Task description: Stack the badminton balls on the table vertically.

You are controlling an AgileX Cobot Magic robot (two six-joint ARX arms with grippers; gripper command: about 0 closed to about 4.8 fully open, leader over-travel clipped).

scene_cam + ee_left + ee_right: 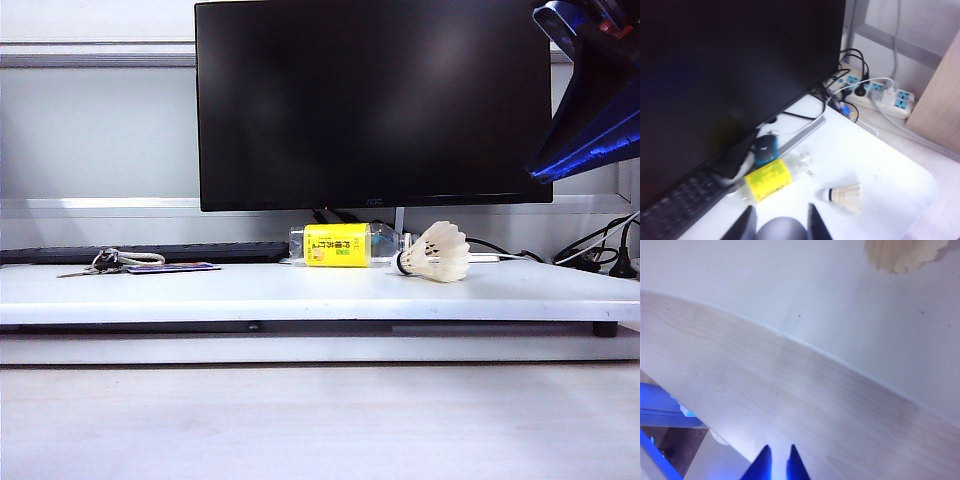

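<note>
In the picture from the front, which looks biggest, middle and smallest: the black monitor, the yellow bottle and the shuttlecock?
1. The monitor, by far the biggest.
2. The bottle, lying on its side.
3. The shuttlecock, shorter than the bottle but a bit taller, so these two look close. It may also sit nearer the camera.

Shuttlecock (440,253) on table (300,290), right of bottle (340,246)

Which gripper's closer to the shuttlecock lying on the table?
Right, likely: left gripper hovers high above the table; right gripper hangs off the table, over the wood-grain surface.
</note>
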